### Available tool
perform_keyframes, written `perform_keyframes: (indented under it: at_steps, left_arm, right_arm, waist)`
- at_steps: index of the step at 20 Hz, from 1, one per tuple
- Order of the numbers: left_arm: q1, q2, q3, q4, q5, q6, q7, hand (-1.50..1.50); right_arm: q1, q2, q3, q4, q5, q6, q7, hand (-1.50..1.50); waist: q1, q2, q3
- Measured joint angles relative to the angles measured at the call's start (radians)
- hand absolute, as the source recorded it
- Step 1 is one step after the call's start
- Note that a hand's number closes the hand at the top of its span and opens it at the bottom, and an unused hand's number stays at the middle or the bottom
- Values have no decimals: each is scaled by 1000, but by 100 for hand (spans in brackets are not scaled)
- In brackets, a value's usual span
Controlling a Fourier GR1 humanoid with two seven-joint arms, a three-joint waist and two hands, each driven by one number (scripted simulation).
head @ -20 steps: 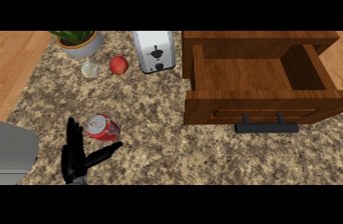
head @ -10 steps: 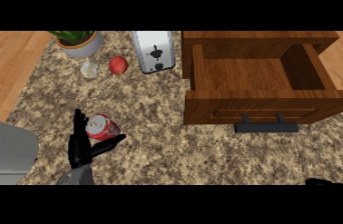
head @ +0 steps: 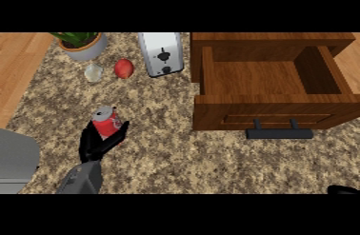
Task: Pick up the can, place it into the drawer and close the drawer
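**Can in left hand, drawer open**

Can (head: 107,121) stands on the counter (head: 190,155) at my lower left, red with a silver top, tipped a little to the left. My left hand (head: 97,144) comes up under it from the bottom edge and clasps its lower part. The fingers (head: 85,136) lie along its left side and the thumb (head: 122,130) presses its right, so the base is hidden from me.

The drawer (head: 256,79) is well apart, at the upper right. It is pulled out and I see bare wood inside. Its dark handle (head: 280,133) juts out from the front panel.

Along the far edge I see a toaster (head: 160,53) just left of the drawer. Further left are a red fruit (head: 124,68), a small pale object (head: 94,72) and a potted plant (head: 83,43).

My right hand (head: 343,189) shows only as a dark sliver at the lower right edge, and I cannot tell whether it is open or closed.
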Motion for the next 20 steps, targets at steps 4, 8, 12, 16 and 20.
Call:
perform_keyframes:
  at_steps: [4,8,12,16,20]
  left_arm:
    - [-38,3,6,32,10,-40,-21,150]
    - [-70,2,3,71,5,-69,-58,150]
    - [-151,2,-19,110,-17,-100,-42,150]
    - [-234,-2,-18,183,-24,-143,-58,150]
    - [-288,-17,-24,179,-26,-153,-35,150]
  right_arm:
    - [-1,7,0,-6,11,-3,-10,-150]
    - [-12,14,21,-13,43,-13,-5,-150]
    - [-19,13,18,5,47,-11,-20,-150]
    - [-20,26,33,11,67,-16,-37,-150]
    - [-33,14,20,14,64,-20,-27,-150]
  waist:
    - [0,0,0]
    - [1,0,0]
    - [-4,1,0]
    - [-9,3,0]
    - [-5,1,0]
